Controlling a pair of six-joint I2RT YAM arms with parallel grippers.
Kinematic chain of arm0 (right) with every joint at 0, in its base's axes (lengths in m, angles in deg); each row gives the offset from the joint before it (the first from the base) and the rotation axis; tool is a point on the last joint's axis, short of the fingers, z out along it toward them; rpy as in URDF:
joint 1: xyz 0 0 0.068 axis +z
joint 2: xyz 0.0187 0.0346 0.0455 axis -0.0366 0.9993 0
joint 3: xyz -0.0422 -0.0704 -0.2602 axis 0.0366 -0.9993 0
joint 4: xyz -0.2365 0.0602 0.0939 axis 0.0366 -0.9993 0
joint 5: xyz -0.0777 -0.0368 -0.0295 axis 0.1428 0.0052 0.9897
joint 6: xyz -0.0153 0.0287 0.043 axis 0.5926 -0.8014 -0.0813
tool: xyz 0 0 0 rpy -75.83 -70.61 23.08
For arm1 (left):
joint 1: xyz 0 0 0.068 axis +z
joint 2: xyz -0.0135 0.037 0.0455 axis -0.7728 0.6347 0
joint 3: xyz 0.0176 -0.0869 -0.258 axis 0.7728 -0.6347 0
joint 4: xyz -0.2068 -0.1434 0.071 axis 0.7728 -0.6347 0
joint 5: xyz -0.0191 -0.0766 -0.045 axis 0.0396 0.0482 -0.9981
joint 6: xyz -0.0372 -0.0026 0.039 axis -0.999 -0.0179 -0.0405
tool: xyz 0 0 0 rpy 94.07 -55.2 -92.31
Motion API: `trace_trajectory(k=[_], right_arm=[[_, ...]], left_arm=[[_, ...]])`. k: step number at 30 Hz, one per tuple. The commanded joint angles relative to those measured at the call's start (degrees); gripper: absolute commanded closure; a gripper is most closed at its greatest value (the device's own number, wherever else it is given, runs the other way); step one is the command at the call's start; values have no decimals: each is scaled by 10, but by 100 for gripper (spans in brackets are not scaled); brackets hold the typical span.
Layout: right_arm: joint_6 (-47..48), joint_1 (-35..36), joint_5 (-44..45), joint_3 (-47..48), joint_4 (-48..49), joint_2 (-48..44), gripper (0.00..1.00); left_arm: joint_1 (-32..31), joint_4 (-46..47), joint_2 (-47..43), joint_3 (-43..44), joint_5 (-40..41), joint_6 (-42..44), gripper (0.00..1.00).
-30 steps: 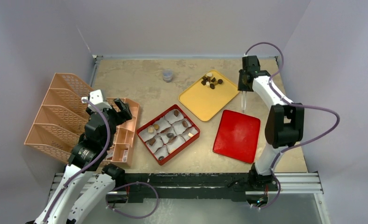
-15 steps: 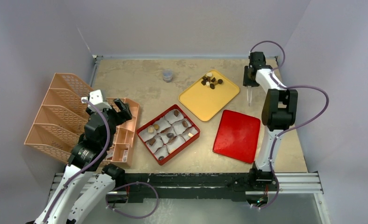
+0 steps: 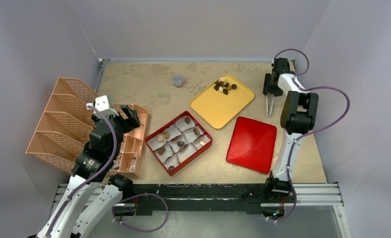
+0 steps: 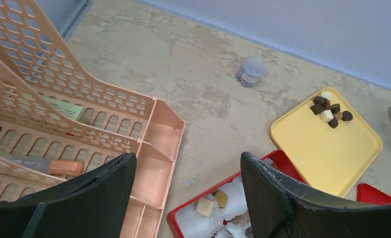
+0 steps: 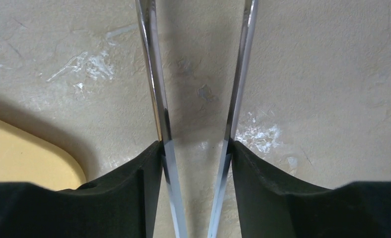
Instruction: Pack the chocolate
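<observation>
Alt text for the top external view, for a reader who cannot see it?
The right claw holds metal tongs just right of a yellow tray with a small pile of chocolate. A red box holding more pieces sits mid-table beside a red lid; the left claw hangs open over a peach organizer.

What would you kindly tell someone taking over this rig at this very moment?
Left end effector: open, empty, above the peach organizer.
Right end effector: shut on the tongs, apparently empty, over bare table right of the yellow tray.
Done: several chocolate pieces sit in paper cups in the red box.
Left: a chocolate pile on the yellow tray to move over; red lid lies beside the box.
</observation>
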Motion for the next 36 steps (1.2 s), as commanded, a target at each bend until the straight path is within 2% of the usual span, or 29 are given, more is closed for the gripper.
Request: trace_trajectory(k=[1,7,10,12,16,19,23,29,31,36], right_arm=[[-13,8,29,31,-19,-58,45],[-96,10,-4,-17,-56,-124,45],[-122,10,6,-29,-75,-135,42],[-123,10,7,-41,-73,-140,43],[-107,10,2,-60,-45,-138,51],[-87,10,-5,-52,-20,-118,51],[-73,10,1,-10,-32,-69,51],[-61,9,19,20,-35,-28,45],[-63,9,26,39,-62,-20,39],[-84,9,31,1,-57,-81,26]], left_arm=[[3,20,-4,3,1,-1,24],[3,19,-9,4,4,-1,24],[3,19,-11,3,3,-1,24],[3,19,-11,3,2,-1,24],[3,19,-13,4,0,-1,24],[3,20,-16,3,-1,-2,24],[3,19,-17,3,0,-2,24],[3,18,-16,3,3,-2,24],[3,17,-15,3,3,-2,24],[3,18,-13,3,4,-2,24]])
